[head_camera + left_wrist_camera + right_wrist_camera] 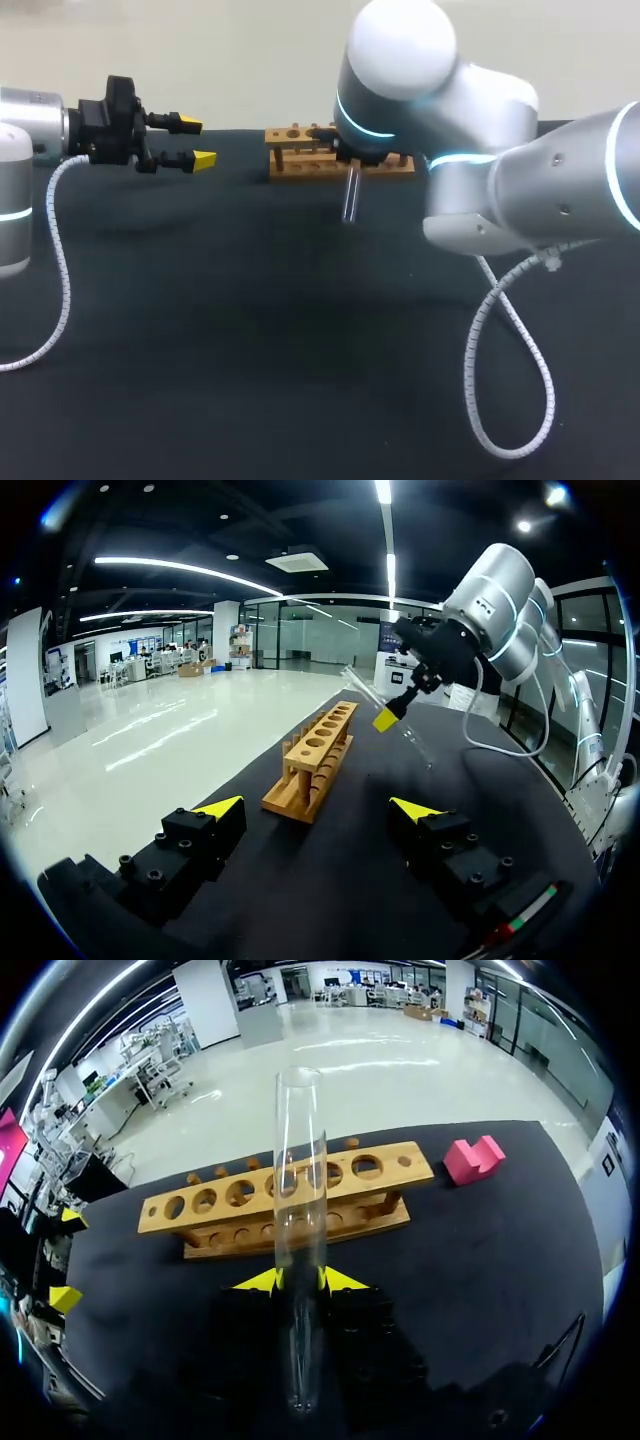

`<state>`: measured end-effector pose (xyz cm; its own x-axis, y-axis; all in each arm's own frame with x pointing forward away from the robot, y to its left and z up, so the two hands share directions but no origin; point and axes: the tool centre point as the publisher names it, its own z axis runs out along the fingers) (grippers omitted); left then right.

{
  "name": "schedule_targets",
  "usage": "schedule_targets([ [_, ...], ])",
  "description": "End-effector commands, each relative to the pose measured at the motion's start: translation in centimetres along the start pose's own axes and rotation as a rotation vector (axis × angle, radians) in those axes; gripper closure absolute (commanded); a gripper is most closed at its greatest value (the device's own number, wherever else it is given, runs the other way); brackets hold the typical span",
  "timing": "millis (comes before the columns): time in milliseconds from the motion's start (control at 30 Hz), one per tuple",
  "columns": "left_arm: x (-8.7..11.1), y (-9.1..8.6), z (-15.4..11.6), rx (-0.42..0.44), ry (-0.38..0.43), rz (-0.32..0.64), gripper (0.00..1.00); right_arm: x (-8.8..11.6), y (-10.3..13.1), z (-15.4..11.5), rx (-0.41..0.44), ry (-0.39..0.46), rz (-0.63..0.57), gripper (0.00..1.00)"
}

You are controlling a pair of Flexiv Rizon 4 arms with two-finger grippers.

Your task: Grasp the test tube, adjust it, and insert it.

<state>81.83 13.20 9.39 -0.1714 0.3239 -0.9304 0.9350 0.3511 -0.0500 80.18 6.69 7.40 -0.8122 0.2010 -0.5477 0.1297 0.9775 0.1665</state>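
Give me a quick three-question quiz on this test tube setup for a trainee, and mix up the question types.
1. True or false: the left hand is shut on the test tube.
2. Where is the test tube? A: standing in a hole of the wooden rack. B: lying flat beside the rack. C: between the fingers of the right hand, not in the rack.
3. Fill in: the small block beside the rack's end is ____.
Key: 1 false, the left hand is open and empty. 2 C. 3 pink.
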Motion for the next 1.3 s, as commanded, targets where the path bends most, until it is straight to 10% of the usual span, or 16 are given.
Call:
schedule_targets([
  [33,0.1,0.0,-0.1,-0.001,-0.005,0.003,0.0,0.6,-0.8,-2.2,-0.009,-0.131,0.019,1.0],
  [1300,0.1,0.0,-0.1,-0.001,-0.005,0.003,0.0,-0.5,-1.5,-7.5,-0.057,-0.321,0.033,1.0],
])
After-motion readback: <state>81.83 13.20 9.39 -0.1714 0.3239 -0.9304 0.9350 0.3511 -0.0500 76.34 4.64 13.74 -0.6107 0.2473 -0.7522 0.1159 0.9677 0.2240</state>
